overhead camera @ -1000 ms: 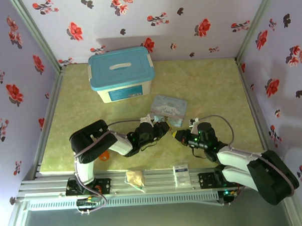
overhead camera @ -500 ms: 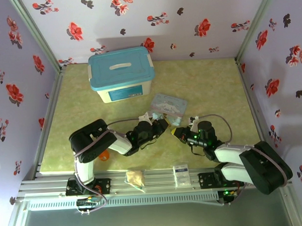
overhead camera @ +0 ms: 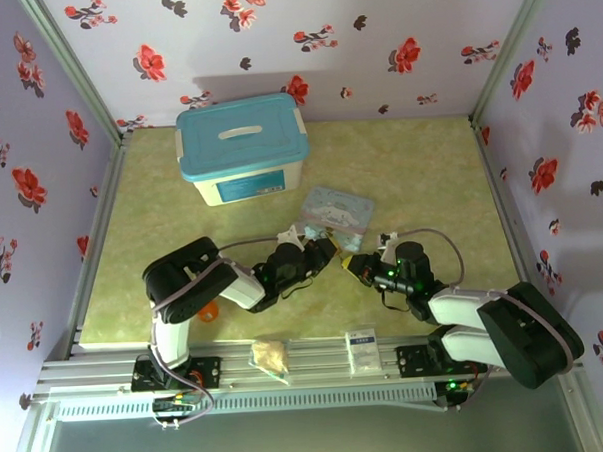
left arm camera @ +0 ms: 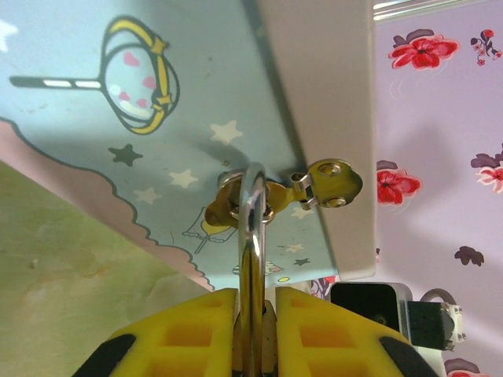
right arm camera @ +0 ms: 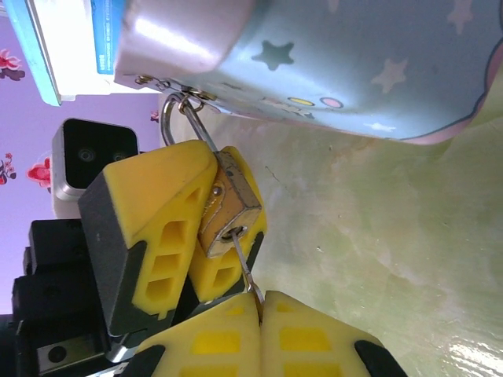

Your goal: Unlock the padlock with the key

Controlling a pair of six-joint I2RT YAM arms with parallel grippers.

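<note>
**Key in the padlock, tin close in front**

The cartoon tin [right arm camera: 377, 63] lies just beyond both end effectors, and the padlock [right arm camera: 228, 206] shackle passes through its hasp. Since one second ago the right end effector [right arm camera: 259, 302] has come nearer to the left one. It is closed on the key [right arm camera: 243, 263], which enters the padlock. The left end effector [left arm camera: 255, 297] clamps the padlock. Both arms reach low, tip to tip.

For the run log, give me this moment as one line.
left claw: shut on padlock | right claw: shut on key | key: in keyhole | padlock: hooked onto tin
</note>
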